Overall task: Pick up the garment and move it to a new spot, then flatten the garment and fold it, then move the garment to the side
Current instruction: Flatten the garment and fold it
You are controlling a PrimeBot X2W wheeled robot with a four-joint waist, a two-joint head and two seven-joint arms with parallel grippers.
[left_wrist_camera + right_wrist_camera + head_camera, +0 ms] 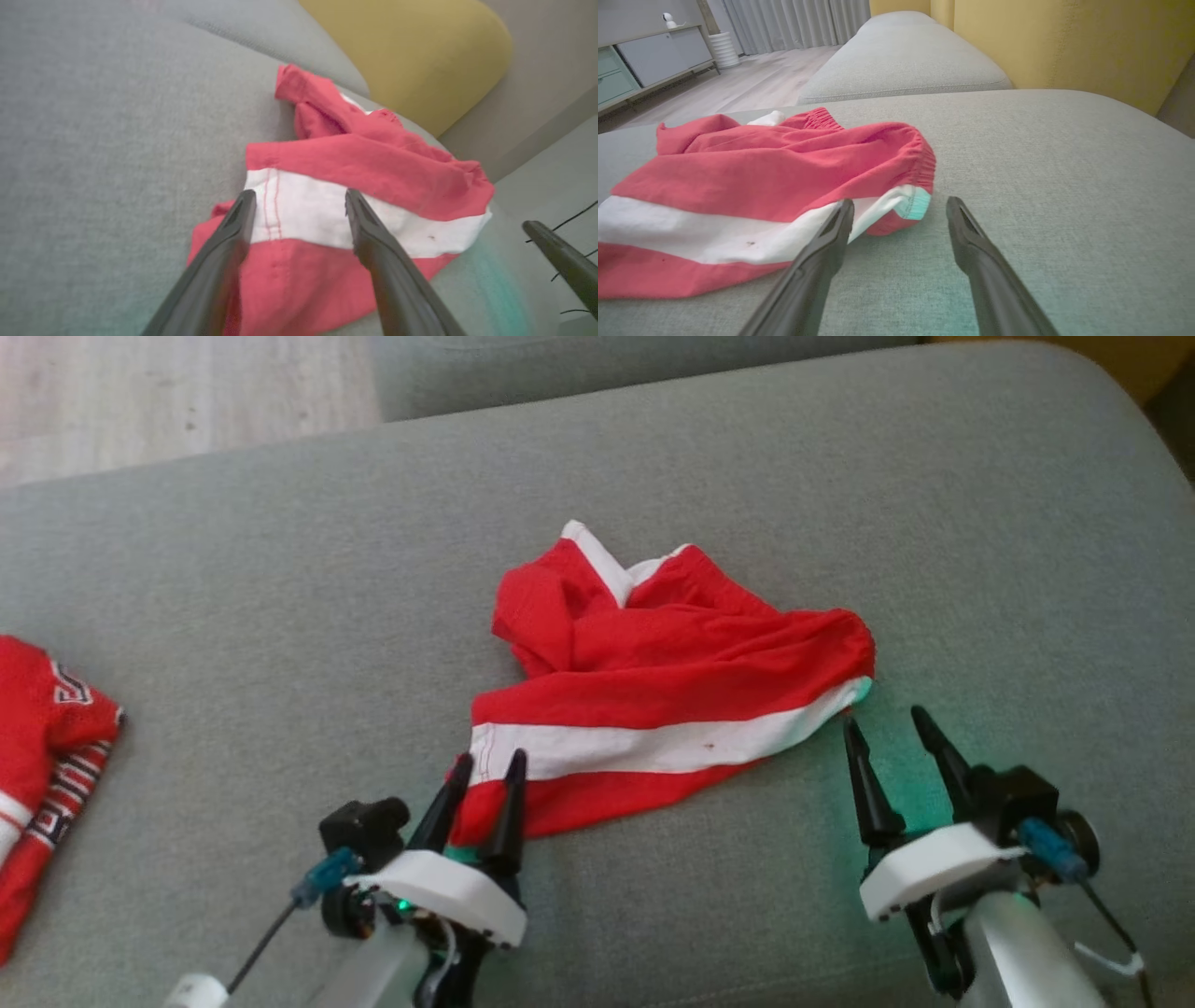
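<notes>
Mid sofa cushion (280, 569): crumpled garment (653, 691); left pincer (491, 761) spread astride its corner, right pincer (882, 717) spread beside it, likely for pickup.

This is a home living room. A grey upholstered sofa seat (840, 523) takes up most of the head view. In the right wrist view a second grey cushion (901, 60) lies at twelve o'clock and a mustard-yellow backrest (1064, 42) at two o'clock. Pale wood-look floor (752, 88) runs off at ten o'clock to pleated grey curtains (798, 21) and a low cabinet (658, 51) with drawers.
</notes>
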